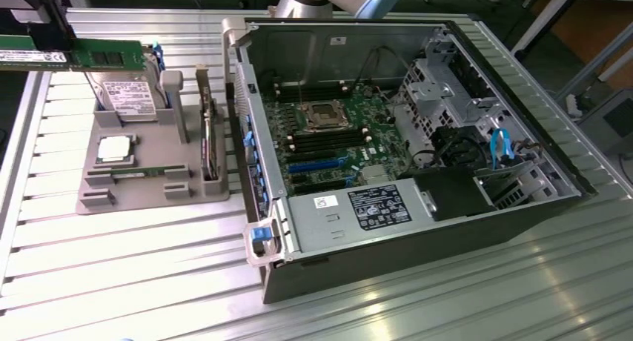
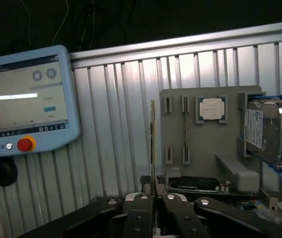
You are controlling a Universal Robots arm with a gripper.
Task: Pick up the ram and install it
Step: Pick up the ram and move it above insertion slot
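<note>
The ram (image 1: 99,57) is a long green stick with a white label. It hangs level in the air at the exterior view's far left, above the back of the grey parts holder (image 1: 148,196). My gripper (image 1: 65,43) is shut on it from above. In the wrist view the ram (image 2: 152,144) shows edge-on as a thin strip running out from between the black fingertips of my gripper (image 2: 153,196). The open computer case (image 1: 416,230) lies to the exterior view's right. The black memory slots (image 1: 322,142) on its motherboard are beside the processor socket (image 1: 322,116).
The holder carries a silver processor chip (image 1: 116,148), a hard drive (image 1: 132,100), an upright expansion card (image 1: 207,144) and another thin stick (image 2: 185,129) in a slot. A teach pendant (image 2: 27,99) lies on the ribbed metal table (image 1: 129,267).
</note>
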